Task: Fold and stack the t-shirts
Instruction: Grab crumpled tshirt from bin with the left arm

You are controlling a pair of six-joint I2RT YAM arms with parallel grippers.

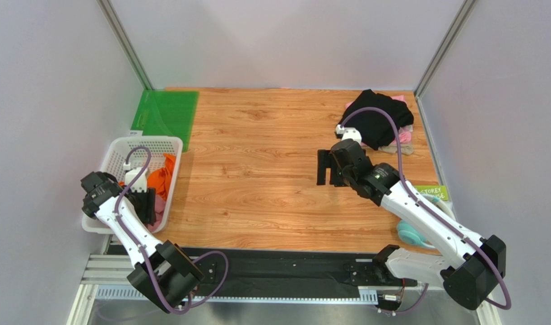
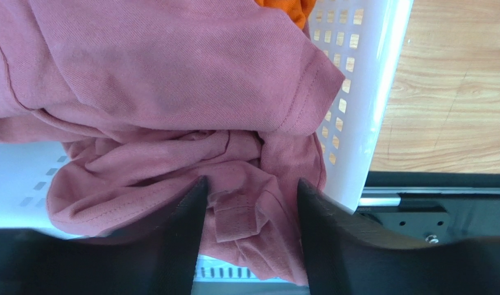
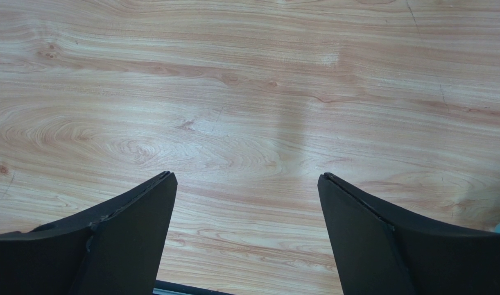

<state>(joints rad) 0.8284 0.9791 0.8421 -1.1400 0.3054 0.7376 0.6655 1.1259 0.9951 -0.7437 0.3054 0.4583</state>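
The dusty-rose t-shirt (image 2: pixel 172 67) lies crumpled in the white mesh basket (image 2: pixel 363 92) and fills the left wrist view. My left gripper (image 2: pixel 248 184) is open low in the basket's near corner (image 1: pixel 144 203), with a fold of the rose cloth between its fingers. An orange t-shirt (image 1: pixel 161 177) lies in the basket behind it. A black t-shirt (image 1: pixel 376 118) sits bunched at the back right on top of pale pink cloth (image 1: pixel 403 137). My right gripper (image 1: pixel 327 169) is open and empty over bare wood (image 3: pixel 246 178).
The basket (image 1: pixel 146 140) stands at the table's left edge. A green mat (image 1: pixel 166 112) lies at the back left. A teal object (image 1: pixel 413 233) and a green card (image 1: pixel 434 193) lie at the right edge. Grey walls enclose the table.
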